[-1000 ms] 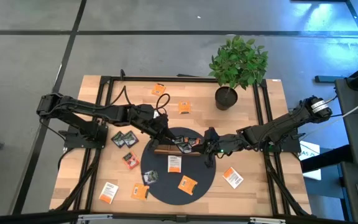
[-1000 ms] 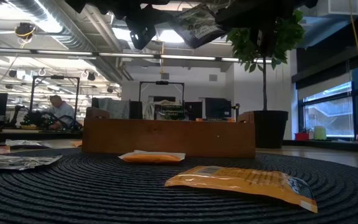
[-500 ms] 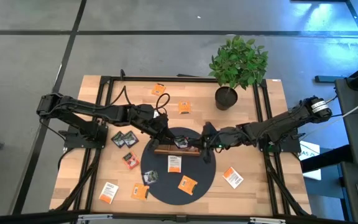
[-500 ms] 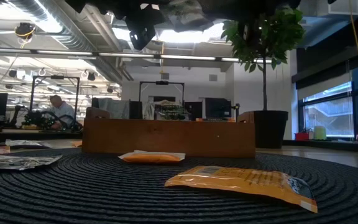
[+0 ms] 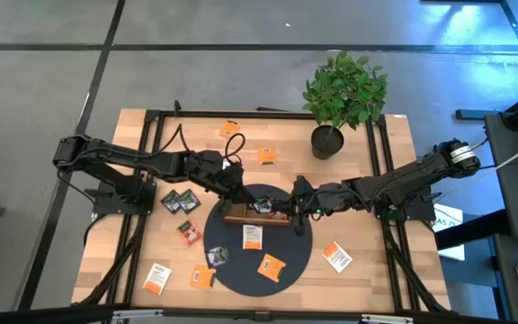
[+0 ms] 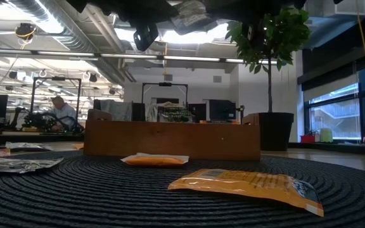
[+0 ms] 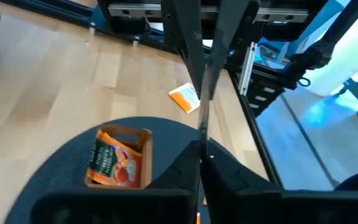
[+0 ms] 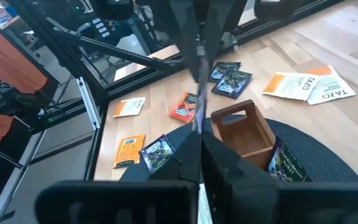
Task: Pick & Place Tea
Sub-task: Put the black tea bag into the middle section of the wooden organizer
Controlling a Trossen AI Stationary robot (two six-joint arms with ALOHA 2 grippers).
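Note:
A dark tea sachet (image 5: 265,206) hangs over the wooden tray (image 5: 257,217), which stands on the round dark mat (image 5: 286,261). My left gripper (image 5: 252,198) comes from the left and my right gripper (image 5: 281,207) from the right. Both are shut on the sachet, which both wrist views show edge-on. The low view shows it high up (image 6: 189,12). One tray compartment holds an orange sachet (image 7: 117,158), another a dark one (image 8: 284,163). My left gripper (image 7: 202,152) pinches one end of the sachet (image 7: 203,127) between its two fingers. It comes from the table's left, slanting slightly down. The sachet stands on edge, lifted clear above the tray. My right gripper (image 8: 199,134) pinches the opposite end of the sachet (image 8: 197,115) between its two fingers. It comes from the table's right, slanting slightly down. The sachet spans between the two grippers, clear of the tray.
Loose sachets lie on the mat (image 5: 253,237) (image 5: 271,265) and on the table at the left (image 5: 180,202), near left (image 5: 157,277), right (image 5: 336,256) and far side (image 5: 266,155). A potted plant (image 5: 340,94) stands at the far right.
My right gripper has carried the dark sachet a little toward the table's far edge and up, onto my left gripper's fingers. In the low view the sachet has risen and shifted left. Since half a second ago both arms have kept nearly still.

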